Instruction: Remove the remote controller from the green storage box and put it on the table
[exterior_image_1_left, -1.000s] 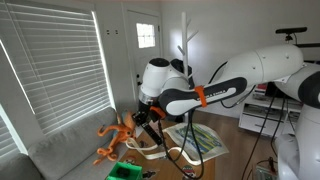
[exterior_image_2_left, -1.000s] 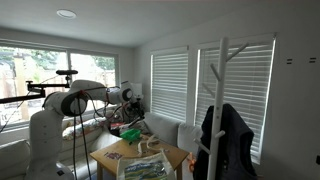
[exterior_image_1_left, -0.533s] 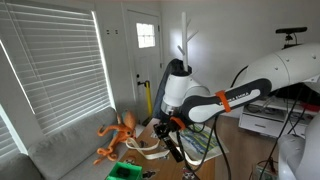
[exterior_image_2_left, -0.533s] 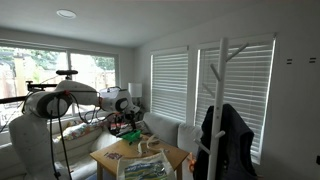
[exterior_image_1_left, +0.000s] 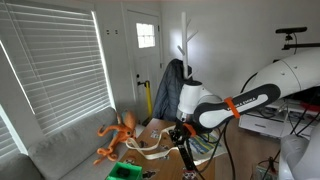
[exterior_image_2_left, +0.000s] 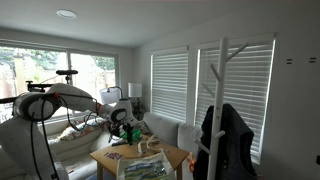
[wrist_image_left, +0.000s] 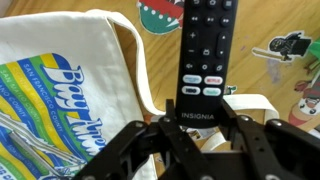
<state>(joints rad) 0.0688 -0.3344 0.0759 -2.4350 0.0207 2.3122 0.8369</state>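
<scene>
**A:** Where is the remote at this moment?

**B:** The remote is in the gripper. In the wrist view the fingers press on its near end from both sides, close to the word INSIGNIA. The rest of it, with the buttons, points away from the camera.

**A:** So the gripper is closed?

**B:** Yes, it is closed on the remote. I see no gap between the fingers and the black body.

**A:** And the box?

**B:** In an exterior view the box stands at the bottom edge of the picture, in front of the sofa. The gripper is apart from it, higher and more to the side of the arm. The remote is outside the box.

**A:** What lies under the remote?

**B:** In the wrist view, the table, of light wood with stickers. A red and green sticker is near the far end of the remote. A white bag with blue letters lies beside the remote.

**A:** Does the remote touch the table?

**B:** I cannot tell. In the exterior views it is too small and dark.

**A:** Anything else near?

**B:** An orange toy is near the box, above it in the picture. In an exterior view a coat rack with a dark jacket stands well apart from the arm.
</scene>
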